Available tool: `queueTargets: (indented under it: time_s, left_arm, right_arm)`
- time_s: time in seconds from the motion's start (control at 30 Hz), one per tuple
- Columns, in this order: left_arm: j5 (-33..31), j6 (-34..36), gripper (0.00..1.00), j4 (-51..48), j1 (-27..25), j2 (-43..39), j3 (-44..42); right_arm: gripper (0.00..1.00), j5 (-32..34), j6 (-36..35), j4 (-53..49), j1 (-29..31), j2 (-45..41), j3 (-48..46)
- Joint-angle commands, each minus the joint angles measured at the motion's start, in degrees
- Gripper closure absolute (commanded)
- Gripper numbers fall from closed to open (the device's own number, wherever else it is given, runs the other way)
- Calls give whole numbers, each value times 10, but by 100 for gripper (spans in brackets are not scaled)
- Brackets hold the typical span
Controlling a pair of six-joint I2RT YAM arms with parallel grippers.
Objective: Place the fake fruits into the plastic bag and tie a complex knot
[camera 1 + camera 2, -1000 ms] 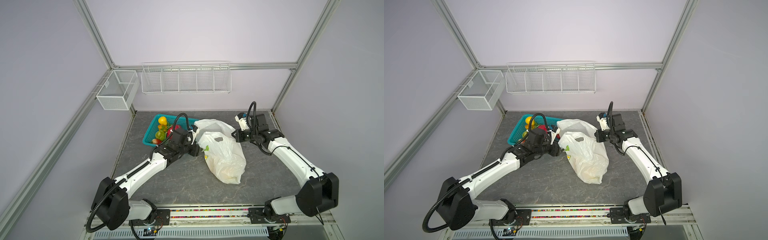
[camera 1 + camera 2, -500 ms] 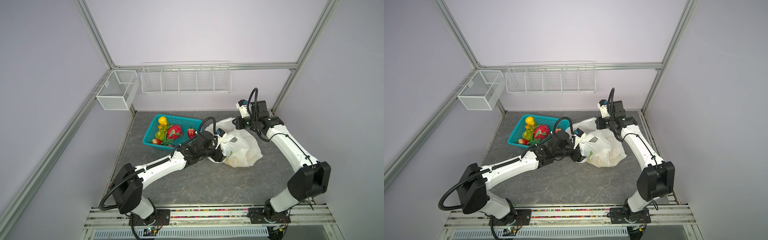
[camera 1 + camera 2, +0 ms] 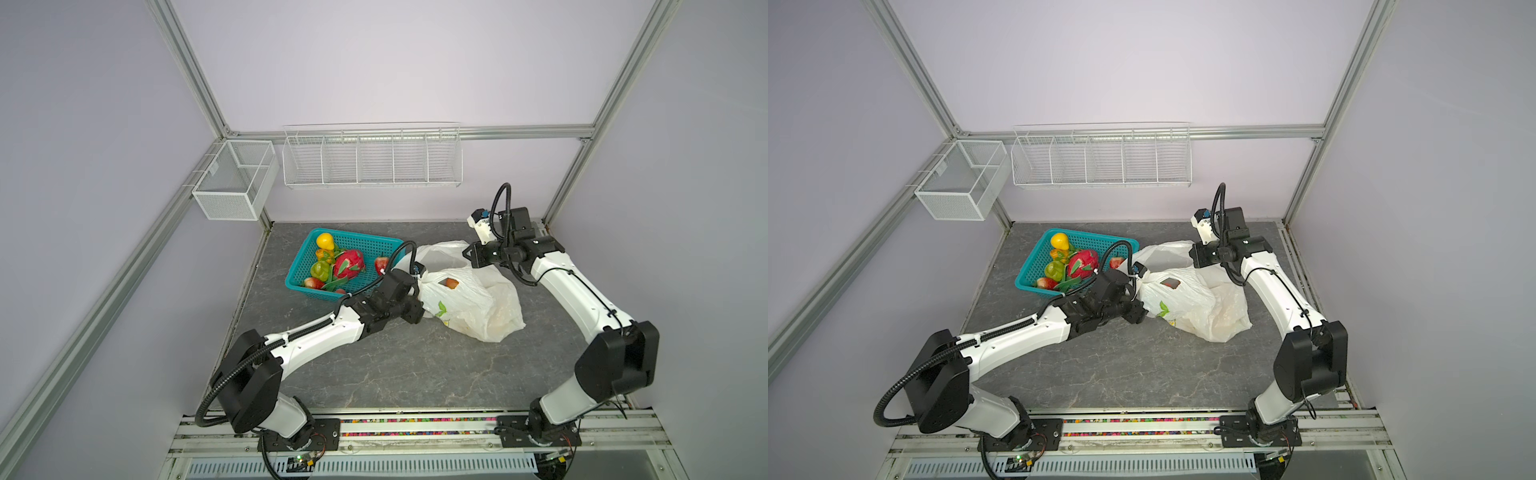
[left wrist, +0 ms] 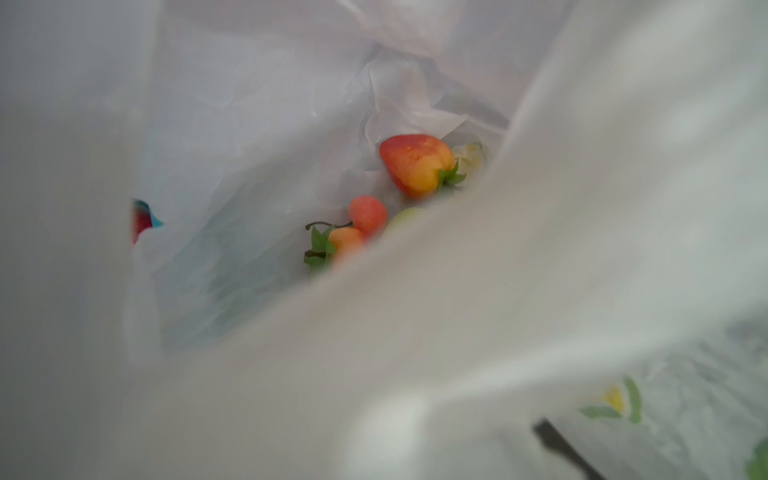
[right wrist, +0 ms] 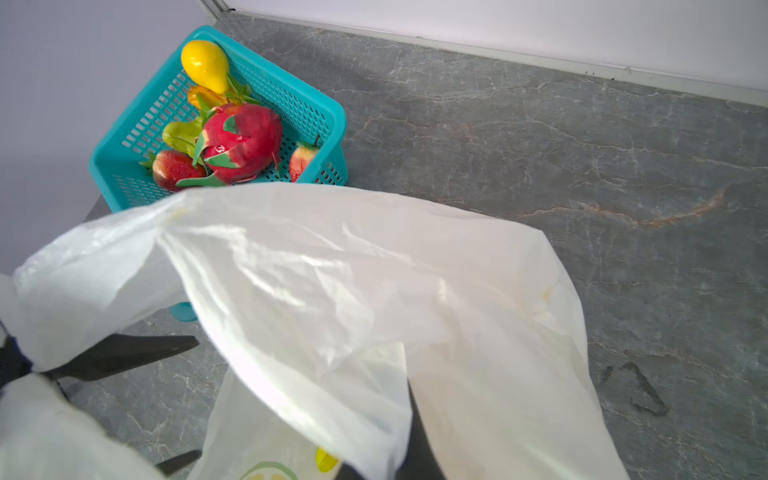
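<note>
Left wrist view looks into the bag [image 4: 249,124], where a few small fruits [image 4: 415,164] already lie at the bottom, ahead of the left gripper [image 3: 420,294]. A red piece [image 3: 451,283] also shows at the bag's mouth in both top views. Loading looks only partly done: off to the side of that gripper, the basket [image 3: 365,240] holds a dragon fruit [image 3: 348,265], a pear [image 3: 325,240], a green piece [image 3: 319,269] and some strawberries [image 3: 381,264]. No knot is tied, so the rest of the loading and all of the tying remain. The left gripper sits at the bag's mouth, part open and not clamped on anything. The right gripper [image 3: 471,259], across the bag from the left one, is closed tight on the bag's far rim. It lifts that flap off the tabletop [image 3: 415,374], and the mouth gapes toward the left gripper. The bag's filled end slumps on the tabletop between the two grippers and nearer the robot's base.
</note>
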Motion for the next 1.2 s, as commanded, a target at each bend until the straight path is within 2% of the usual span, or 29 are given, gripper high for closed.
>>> queueTargets:
  time_s: [0.0, 0.37, 0.53, 0.67, 0.83, 0.93, 1.0, 1.17]
  left_arm:
    - [-26, 33, 26, 5, 4, -22, -20]
    - [-21, 58, 15, 22, 27, -97, -86]
    - [-61, 67, 14, -12, 28, -107, -91]
    - [-62, 28, 17, -11, 52, -141, -99]
    - [-46, -91, 25, -50, 156, -158, -67]
    - [-31, -131, 26, -75, 210, -132, -38]
    - [-19, -132, 27, -108, 232, -89, -4]
    - [10, -104, 29, -239, 237, 33, 117]
  right_arm:
    - [93, -64, 23, 30, -15, 2, -14]
    - [93, -77, 60, 41, -51, -8, -25]
    - [93, -87, 70, 46, -52, -7, -26]
    - [93, -77, 69, 46, -53, -8, -32]
    - [94, -78, 70, 51, -53, -12, -42]
    - [94, -75, 69, 51, -53, -13, -44]
    - [94, -73, 67, 50, -53, -10, -43]
    - [94, -69, 62, 46, -53, -12, -43]
